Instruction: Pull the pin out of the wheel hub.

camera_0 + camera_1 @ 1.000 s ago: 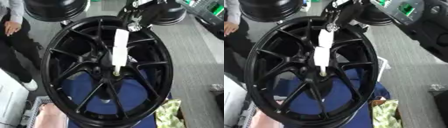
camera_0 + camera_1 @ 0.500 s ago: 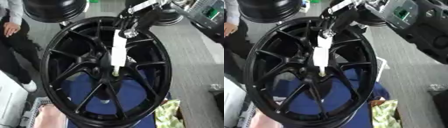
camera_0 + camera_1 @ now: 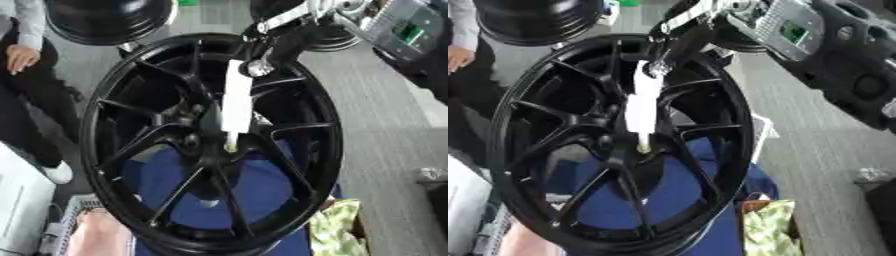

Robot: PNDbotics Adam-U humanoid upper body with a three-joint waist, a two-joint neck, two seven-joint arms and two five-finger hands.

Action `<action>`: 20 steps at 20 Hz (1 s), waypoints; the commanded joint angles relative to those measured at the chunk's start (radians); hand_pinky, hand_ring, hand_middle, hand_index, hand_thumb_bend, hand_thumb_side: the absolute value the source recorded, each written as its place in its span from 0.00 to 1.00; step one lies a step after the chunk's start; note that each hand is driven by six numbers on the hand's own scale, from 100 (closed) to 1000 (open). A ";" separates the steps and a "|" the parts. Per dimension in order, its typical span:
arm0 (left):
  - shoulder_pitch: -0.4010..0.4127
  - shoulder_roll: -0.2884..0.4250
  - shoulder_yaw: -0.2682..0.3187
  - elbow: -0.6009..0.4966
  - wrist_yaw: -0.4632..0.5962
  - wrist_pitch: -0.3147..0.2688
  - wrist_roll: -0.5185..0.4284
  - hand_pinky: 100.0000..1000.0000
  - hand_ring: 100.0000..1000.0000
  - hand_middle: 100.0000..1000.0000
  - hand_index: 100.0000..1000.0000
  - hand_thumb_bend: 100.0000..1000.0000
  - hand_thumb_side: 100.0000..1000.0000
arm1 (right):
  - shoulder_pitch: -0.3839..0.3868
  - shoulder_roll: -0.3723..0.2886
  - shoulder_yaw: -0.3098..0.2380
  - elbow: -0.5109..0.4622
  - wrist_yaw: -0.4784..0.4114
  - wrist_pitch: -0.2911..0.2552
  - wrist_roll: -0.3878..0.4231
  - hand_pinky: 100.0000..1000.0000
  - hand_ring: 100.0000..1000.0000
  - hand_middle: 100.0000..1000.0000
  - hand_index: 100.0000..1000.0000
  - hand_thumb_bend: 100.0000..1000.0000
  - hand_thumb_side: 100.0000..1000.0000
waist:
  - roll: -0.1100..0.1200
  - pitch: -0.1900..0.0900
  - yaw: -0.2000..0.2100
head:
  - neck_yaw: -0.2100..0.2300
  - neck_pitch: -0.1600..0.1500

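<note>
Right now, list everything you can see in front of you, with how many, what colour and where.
Wheel: one, black, lying flat, filling the centre.
Pin: one, white, lower tip at the wheel hub.
Blue cloth: one, behind the lower spokes.
Other wheels: two at least, black, far edge.
Green patterned cloth: one, lower right.
Standing person: one, far left, not touching anything.
Right robot hand: one, black and silver, at the pin's top.

pin (image 3: 235,102) above wheel hub (image 3: 213,150); robot hand (image 3: 269,47) behind

A wheel workshop: black alloy rims (image 3: 210,145) lying about on grey floor (image 3: 385,125), another rim (image 3: 105,20) behind.
</note>
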 commanded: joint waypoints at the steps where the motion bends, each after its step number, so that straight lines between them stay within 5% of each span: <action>1: -0.010 0.021 0.005 -0.015 0.001 -0.001 -0.005 0.60 1.00 0.71 0.74 0.44 0.71 | -0.017 -0.002 -0.011 0.011 -0.010 -0.002 0.001 0.92 0.92 0.84 0.98 0.01 0.78 | -0.011 -0.020 0.002 | -0.006 0.005; 9: -0.011 0.022 0.007 -0.014 0.002 0.000 -0.004 0.60 1.00 0.71 0.74 0.44 0.71 | -0.021 -0.014 -0.020 -0.018 -0.069 -0.010 0.001 0.92 0.91 0.84 0.98 0.00 0.79 | -0.015 -0.015 0.002 | 0.001 0.005; 20: -0.014 0.019 0.003 -0.015 0.002 -0.001 -0.010 0.60 1.00 0.71 0.74 0.44 0.71 | -0.008 -0.002 0.000 0.019 -0.025 -0.027 0.001 0.92 0.92 0.85 0.98 0.04 0.79 | -0.016 -0.015 0.006 | -0.007 0.005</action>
